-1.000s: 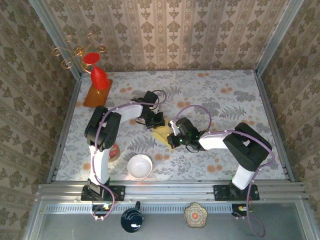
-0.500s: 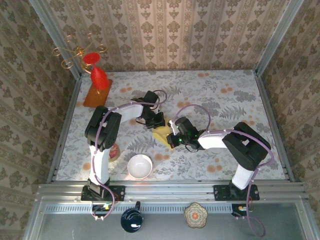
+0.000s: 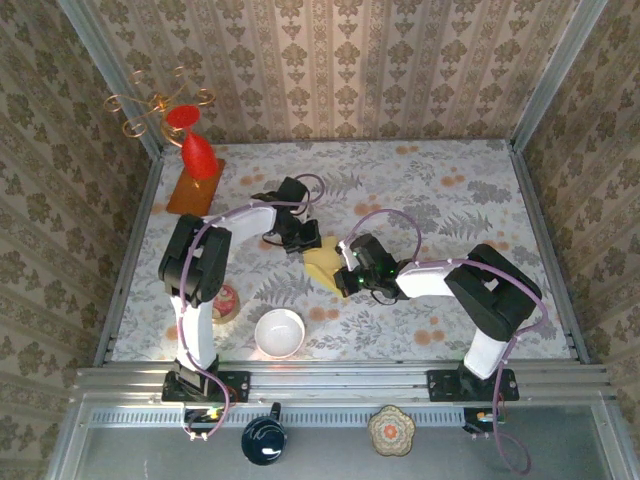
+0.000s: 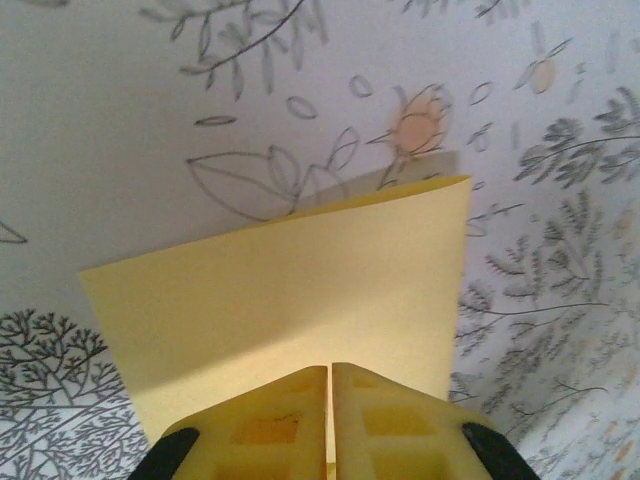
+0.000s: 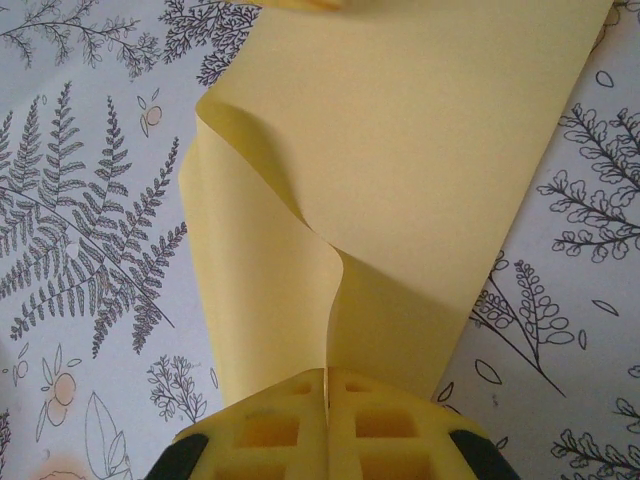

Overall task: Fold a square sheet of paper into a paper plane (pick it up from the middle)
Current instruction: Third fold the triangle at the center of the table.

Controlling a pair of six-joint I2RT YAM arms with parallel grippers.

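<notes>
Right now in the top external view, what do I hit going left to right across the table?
orange board → white bowl → yellow paper sheet → right gripper, pinching the sheet's right edge

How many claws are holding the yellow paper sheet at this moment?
1. The left claw is slightly open above the far-left side of the yellow paper sheet; the right claw is shut on its near-right side.

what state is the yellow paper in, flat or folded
Partly folded, not creased flat: the square sheet of paper curls over itself in a loose bend, pinched by the right gripper.
</notes>
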